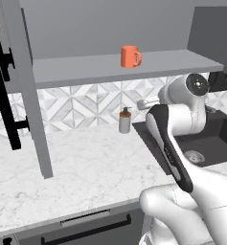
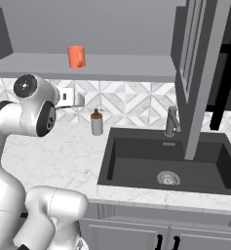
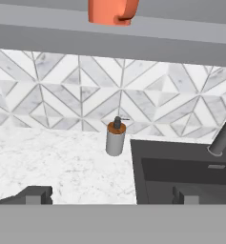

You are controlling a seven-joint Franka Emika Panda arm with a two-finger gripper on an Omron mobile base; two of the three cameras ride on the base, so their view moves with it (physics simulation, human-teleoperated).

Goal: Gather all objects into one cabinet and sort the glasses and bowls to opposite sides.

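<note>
On cabinet shelf [image 1: 86, 69], orange mug [image 1: 130, 57], end effector [image 3: 109, 195] open, apparently empty

- Orange mug [image 1: 130, 56]: one, on the cabinet shelf [image 1: 110, 67].
- Soap dispenser [image 1: 125, 120]: one, grey with a dark pump, on the counter by the far wall.
- Sink basin [image 2: 185, 161]: one, dark, set into the marble counter [image 1: 76, 162] on the right.
- Faucet [image 2: 171, 121]: one, at the far side of the sink.
- Cabinet doors with a long black bar handle [image 1: 5, 91]: two, one on the left, one on the right.
</note>
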